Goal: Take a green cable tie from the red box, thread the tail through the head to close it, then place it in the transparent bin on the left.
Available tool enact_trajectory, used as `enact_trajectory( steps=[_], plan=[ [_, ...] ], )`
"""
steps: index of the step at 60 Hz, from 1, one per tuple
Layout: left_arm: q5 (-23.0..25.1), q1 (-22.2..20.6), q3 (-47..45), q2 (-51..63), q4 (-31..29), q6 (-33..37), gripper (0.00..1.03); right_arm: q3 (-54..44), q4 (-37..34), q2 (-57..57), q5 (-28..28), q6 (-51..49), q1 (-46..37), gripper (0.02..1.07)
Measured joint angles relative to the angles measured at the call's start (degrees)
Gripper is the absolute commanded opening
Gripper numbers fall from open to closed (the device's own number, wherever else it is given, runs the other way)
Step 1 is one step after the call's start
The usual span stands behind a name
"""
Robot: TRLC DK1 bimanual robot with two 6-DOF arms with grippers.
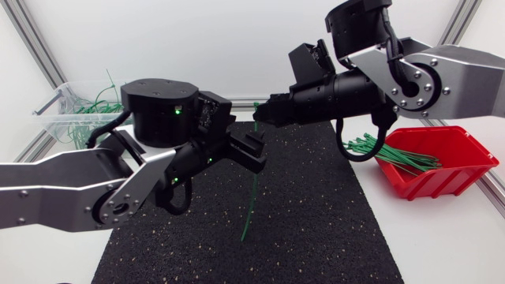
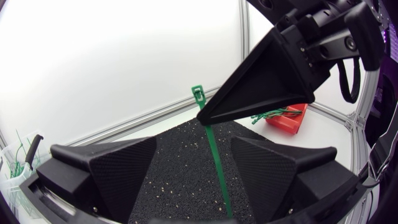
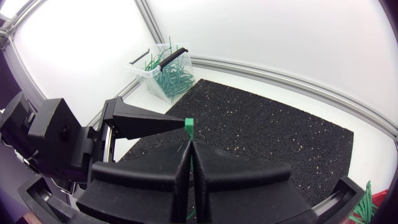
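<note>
My right gripper (image 1: 260,110) hangs above the mat's middle, shut on a green cable tie (image 1: 252,189) just below its head. The strap dangles down to the mat. In the right wrist view the tie's head (image 3: 188,126) pokes out above the closed fingers (image 3: 211,168). My left gripper (image 1: 254,150) is close beside the strap, open; in its own view the strap (image 2: 217,168) runs between the two fingers (image 2: 118,168) without touching them. The red box (image 1: 450,170) of green ties stands at the right. The transparent bin (image 1: 67,110) stands at the far left.
A black speckled mat (image 1: 316,229) covers the table's middle under both grippers. The transparent bin holds several green ties (image 3: 168,74) and has a black handle. A black cable loops under my right arm near the red box.
</note>
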Motion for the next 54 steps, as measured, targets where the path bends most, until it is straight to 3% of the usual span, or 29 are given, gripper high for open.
enact_trajectory(
  steps=[17,54],
  plan=[
    [-4.9,-2.2,-0.5,2.7,3.0,1.1,0.65,0.0,0.2,0.0,0.0,0.6,0.0,0.09],
    [-7.9,-3.1,-0.5,4.8,5.9,2.0,0.13,0.0,0.3,0.0,0.4,0.6,0.0,0.09]
  ],
)
